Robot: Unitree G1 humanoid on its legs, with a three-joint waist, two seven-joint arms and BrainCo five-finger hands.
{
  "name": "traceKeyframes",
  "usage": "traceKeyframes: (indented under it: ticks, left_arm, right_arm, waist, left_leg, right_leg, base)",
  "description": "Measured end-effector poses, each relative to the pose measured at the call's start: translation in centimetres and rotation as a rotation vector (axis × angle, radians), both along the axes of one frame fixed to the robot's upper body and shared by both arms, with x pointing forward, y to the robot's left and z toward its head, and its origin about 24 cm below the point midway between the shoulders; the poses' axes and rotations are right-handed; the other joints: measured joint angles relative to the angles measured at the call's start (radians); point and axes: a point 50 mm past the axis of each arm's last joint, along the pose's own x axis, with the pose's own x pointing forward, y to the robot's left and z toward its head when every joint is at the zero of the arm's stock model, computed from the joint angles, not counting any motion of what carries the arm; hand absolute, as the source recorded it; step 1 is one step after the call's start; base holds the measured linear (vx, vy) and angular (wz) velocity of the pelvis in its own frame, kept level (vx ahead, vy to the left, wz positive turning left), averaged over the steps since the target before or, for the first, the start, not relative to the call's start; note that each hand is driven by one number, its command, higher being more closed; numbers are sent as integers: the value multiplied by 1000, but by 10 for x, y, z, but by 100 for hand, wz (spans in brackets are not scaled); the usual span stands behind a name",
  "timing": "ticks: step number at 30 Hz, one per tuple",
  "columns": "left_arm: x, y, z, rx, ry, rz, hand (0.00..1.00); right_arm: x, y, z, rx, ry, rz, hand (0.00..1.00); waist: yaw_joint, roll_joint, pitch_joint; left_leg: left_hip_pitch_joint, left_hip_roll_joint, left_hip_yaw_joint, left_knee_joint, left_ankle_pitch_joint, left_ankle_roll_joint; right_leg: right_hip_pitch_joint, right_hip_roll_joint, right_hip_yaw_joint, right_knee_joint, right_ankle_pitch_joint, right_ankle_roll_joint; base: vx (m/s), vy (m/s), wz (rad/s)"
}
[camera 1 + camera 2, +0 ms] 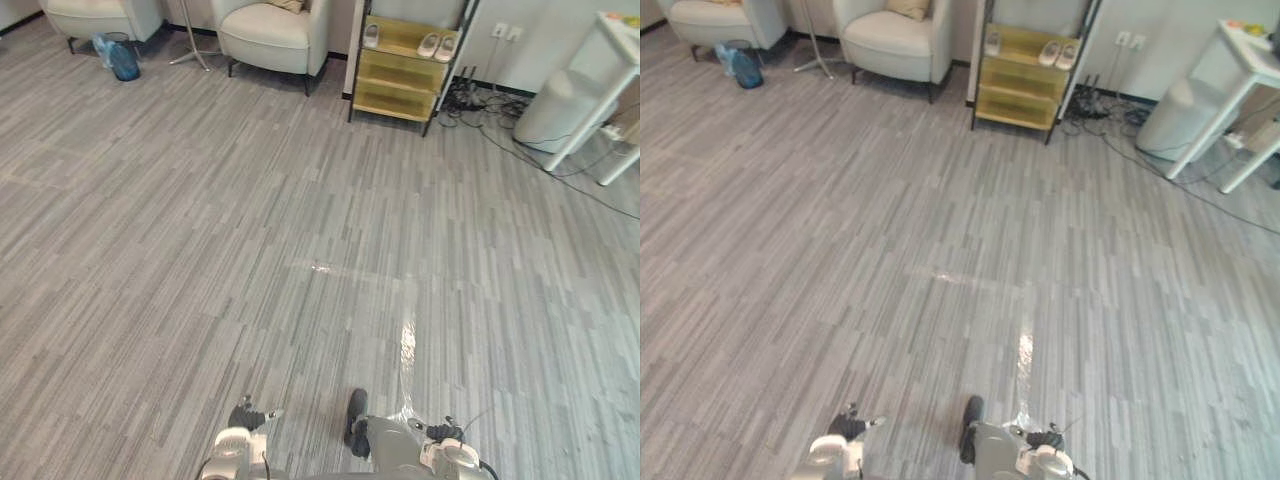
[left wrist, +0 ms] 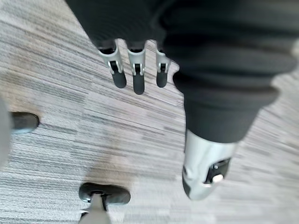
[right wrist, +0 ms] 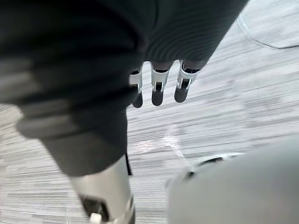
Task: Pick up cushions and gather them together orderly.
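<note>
— Cushion (image 1: 908, 7)?
— Top edge of the right eye view, left of centre. Tan, at the back of a cream armchair (image 1: 890, 40), partly cut off by the frame.
— Near either hand?
— No. Well apart from both, across a wide stretch of grey floor (image 1: 940, 250).
— Left hand (image 2: 137, 77)?
— Hangs above the floor in its wrist view. Fingers straight and side by side, thumb (image 2: 205, 168) apart from them, gripping nothing.
— Right hand (image 3: 157, 91)?
— Much alike. Hangs above the floor too, fingers relaxed in a row, nothing held.
— Anything else along the top?
— A second armchair (image 1: 710, 18) in the upper left corner, with a blue bag (image 1: 743, 65) on the floor just beside it. A thin table stand (image 1: 811, 45) between the two chairs.
— Right of the chairs?
— A yellow shelf (image 1: 1018, 95) in a dark frame, at top centre against the wall. Carries pale slippers (image 1: 1058, 52) on its top level, with one more slipper (image 1: 992, 42) at the left end.
— Upper right corner?
— A white worktop (image 1: 1245, 60) on slanting legs, with a white round bin (image 1: 1175, 115) just beside it. Dark cables (image 1: 1105, 110) in a tangle on the floor between shelf and bin.
— Other cushions?
— Cannot tell from here.
</note>
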Motion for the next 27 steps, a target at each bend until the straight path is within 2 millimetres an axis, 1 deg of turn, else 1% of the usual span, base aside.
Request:
traceKeyframes:
  ticks: [1,2,3,4,5,6,7,8,9,10,11,12,13,14,15,16,17,18,19,20,21,22,23,24,26,27]
  left_arm:
    - [-2,0,0,-12,-5,38,0]
    - [-4,0,-1,-13,0,44,0]
    - [-3,4,2,-11,-19,59,0]
    - [1,6,4,-3,-34,52,0]
    - [11,6,9,7,-72,27,0]
    - [12,7,10,9,-77,22,0]
    - [15,7,12,12,-93,20,0]
    - [17,6,13,9,-101,19,0]
    - [17,4,12,0,-101,26,0]
    - [17,4,12,-2,-100,27,0]
    - [16,3,12,-10,-99,36,0]
    - [15,3,11,-10,-97,36,0]
    - [15,5,11,-4,-97,34,0]
    - [17,6,12,-5,-102,36,0]
    - [17,6,12,-6,-102,38,0]
    - [16,5,11,-7,-96,39,0]
    - [14,5,10,-8,-81,36,0]
    - [13,5,9,-8,-72,33,0]
    - [9,7,7,1,-53,25,0]
    - [7,9,6,5,-43,28,0]
    - [7,10,6,7,-43,30,0]
    - [8,10,7,6,-47,34,0]
    - [8,9,6,5,-45,36,0]
    - [7,7,6,-2,-44,45,0]
    - [7,6,5,-5,-43,47,0]
    - [6,5,4,-8,-34,51,0]
  right_arm:
    - [2,-4,2,-15,-10,1,0]
    - [2,-5,2,-18,-10,2,0]
    - [2,-3,2,-14,-8,3,0]
    - [3,1,1,-6,-6,12,0]
    - [4,9,0,7,3,34,0]
    - [3,9,-1,9,6,34,0]
    - [3,12,-2,18,12,32,0]
    - [8,14,-1,19,5,29,0]
    - [8,15,-1,19,4,29,0]
    - [8,15,-1,19,4,29,0]
    - [6,13,-1,15,11,28,0]
    - [4,14,-2,18,14,30,0]
    - [4,22,-3,35,18,37,0]
    - [3,23,-4,39,25,40,0]
    - [2,23,-4,40,29,40,0]
    - [-1,22,-4,33,34,47,0]
    - [-3,22,-5,27,39,59,0]
    - [-5,22,-6,30,45,60,0]
    - [-2,19,-3,18,19,69,0]
    - [-2,19,-2,14,17,71,0]
    - [-2,19,-2,16,18,71,0]
    - [-1,20,-2,17,14,72,0]
    - [0,19,-2,17,10,71,0]
    - [0,18,-1,15,8,69,0]
    - [0,18,-1,14,8,68,0]
    - [-3,18,-3,23,24,70,0]
  waist:
    - [3,34,7]
    - [10,45,7]
    - [26,51,15]
    - [39,42,21]
    - [50,15,26]
    - [52,10,28]
    - [53,1,32]
    - [56,-2,34]
    - [64,0,37]
    - [65,3,35]
    - [88,4,32]
    - [94,7,27]
    - [93,-14,16]
    - [93,-22,18]
    - [98,-23,19]
    - [104,-25,18]
    - [102,-27,19]
    - [99,-30,20]
    - [89,-37,16]
    - [67,-42,13]
    - [60,-49,9]
    - [55,-56,5]
    - [52,-56,5]
    - [50,-56,5]
    - [46,-55,4]
    - [47,-71,-16]
  left_leg:
    - [-120,57,-25,280,82,-8]
    - [-167,90,-36,392,110,-10]
    - [-246,133,-30,552,83,-26]
    - [-297,132,-29,583,64,-36]
    - [-390,101,-16,529,26,-23]
    - [-407,93,-7,490,17,-22]
    - [-436,64,12,370,5,-15]
    - [-452,14,24,149,20,-11]
    - [-468,-30,20,-58,81,-10]
    - [-468,-38,16,-98,113,-11]
    - [-441,-60,16,-181,264,-8]
    - [-430,-65,16,-189,300,4]
    - [-425,-95,25,-175,265,35]
    - [-423,-96,39,-137,230,48]
    - [-417,-94,47,-129,219,51]
    - [-377,-92,65,-118,175,62]
    - [-330,-96,80,-127,143,69]
    - [-302,-99,86,-127,126,74]
    - [-247,-111,92,-128,93,80]
    - [-191,-123,93,-149,78,84]
    - [-173,-125,93,-161,77,85]
    - [-131,-122,90,-194,76,85]
    - [-99,-117,86,-215,76,85]
    - [-61,-108,84,-245,76,84]
    - [-49,-103,79,-259,71,74]
    - [-30,-106,39,-267,33,14]
  right_leg:
    - [57,45,-18,-23,-30,-21]
    - [87,66,-20,-33,-43,-29]
    - [154,96,-22,-50,-69,-49]
    - [201,98,-21,-71,-83,-50]
    - [288,89,-22,-142,-87,-47]
    - [306,86,-21,-159,-87,-47]
    - [346,76,-21,-190,-83,-40]
    - [385,59,-20,-227,-85,-28]
    - [417,45,-8,-253,-99,-5]
    - [425,43,-5,-258,-103,1]
    - [456,34,24,-267,-121,29]
    - [463,31,33,-268,-126,37]
    - [469,-3,40,-262,-139,56]
    - [461,-18,50,-218,-139,57]
    - [456,-23,55,-189,-143,64]
    - [405,-48,78,-19,-161,93]
    - [331,-78,92,199,-156,112]
    - [282,-96,97,313,-139,132]
    - [202,-139,99,520,-141,142]
    - [137,-170,82,624,-160,125]
    - [117,-175,73,633,-169,122]
    - [79,-170,57,604,-188,117]
    - [58,-161,43,542,-197,113]
    - [42,-135,39,402,-195,113]
    - [36,-121,37,301,-181,105]
    - [50,-99,41,43,-38,61]
  base:
    - [427,-185,8]
    - [631,-232,-9]
    - [400,-94,-13]
    - [573,-164,3]
    - [457,-139,14]
    - [555,-131,15]
    - [446,-27,1]
    - [525,47,-8]
    - [420,100,-12]
    - [435,156,-38]
    - [366,131,-37]
    - [468,145,-29]
    - [565,161,-5]
    - [468,134,0]
    - [525,194,-24]
    - [395,176,-40]
    - [395,176,-43]
    - [304,120,-34]
    - [382,99,-6]
    - [382,99,4]
    - [436,56,21]
    - [345,-3,16]
    - [477,-16,18]
    - [321,-36,14]
    - [415,-147,28]
    - [613,-281,44]
